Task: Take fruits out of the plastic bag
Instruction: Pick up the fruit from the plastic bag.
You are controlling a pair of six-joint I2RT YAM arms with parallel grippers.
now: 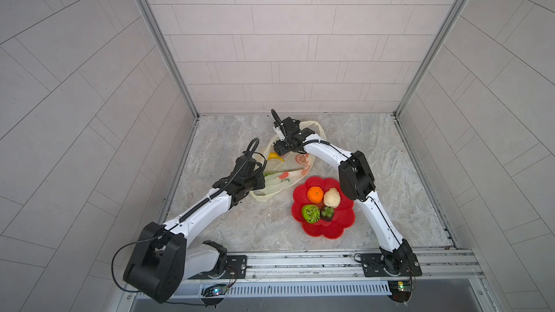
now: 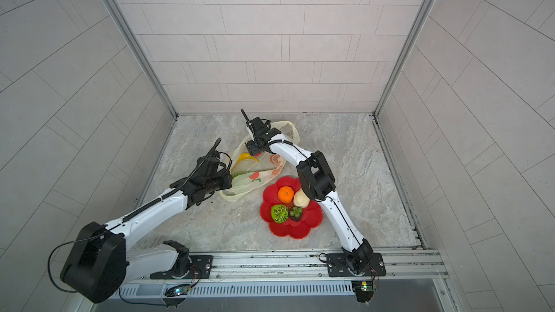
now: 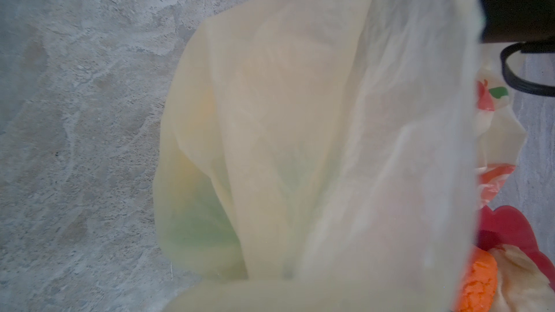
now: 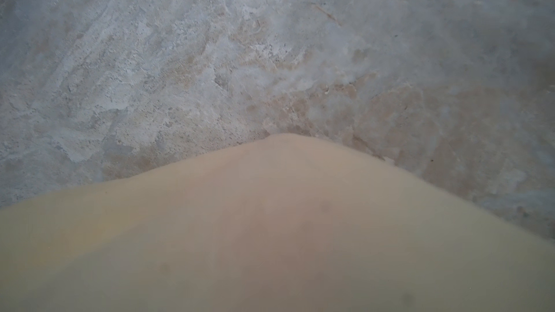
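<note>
**Both top views.** The plastic bag [image 1: 295, 172] lies slack on the marbled tabletop [image 1: 228, 229], between my two arms and just beyond the red flower-shaped plate [image 1: 326, 231].

**(a)** The left gripper [image 1: 262, 180] sits at the bag's near rim, clenched on the film. In the left wrist view the pale-yellow film is drawn up close across the lens, with a green shape [image 3: 204, 226] blurred behind it. The pinch itself is out of my sight.

**(b)** The right gripper [image 2: 254, 149] reaches down at the far side of the bag's mouth. I cannot tell whether its jaws stand parted or grip anything, because from above its own body covers them. The right wrist view gives me only blurred film over tabletop. A small red piece [image 2: 257, 154] shows at its tip in a top view; I cannot say whether the two touch.

**(c)** Fruit in the bag's mouth: the yellow banana [image 1: 275, 156], just beside the right gripper and a little beyond the left gripper.

**(d)** Fruits on the plate, well apart from both grippers:
- the orange [image 1: 315, 194]
- the cream bulb [image 1: 332, 197]
- the green netted ball [image 1: 310, 213]
- the small dark fruit [image 1: 326, 220] with a green top
</note>
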